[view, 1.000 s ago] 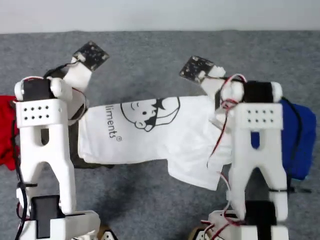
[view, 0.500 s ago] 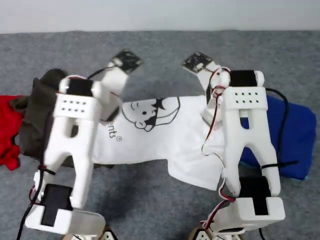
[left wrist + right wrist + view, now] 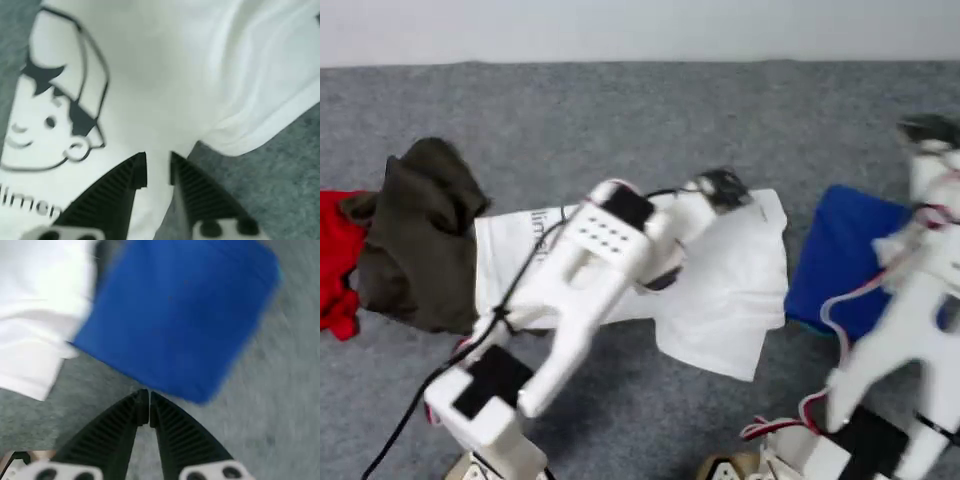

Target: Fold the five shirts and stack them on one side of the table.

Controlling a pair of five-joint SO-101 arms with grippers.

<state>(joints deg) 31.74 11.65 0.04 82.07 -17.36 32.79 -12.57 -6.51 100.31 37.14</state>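
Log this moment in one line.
left jaws: open over white shirt | right jaws: shut, by folded blue shirt | olive shirt, red shirt: heaped

High camera is sitting fixed above the arm bases, looking down across the grey carpet-like table (image 3: 620, 110). Left wrist camera is looking close past the black ribbed left gripper (image 3: 157, 167) onto the white printed cotton shirt (image 3: 175, 75). Right wrist camera is looking past the black ribbed right gripper (image 3: 149, 402), slightly farther off, at the blue folded shirt (image 3: 185, 315). All three views are sharing the white shirt.
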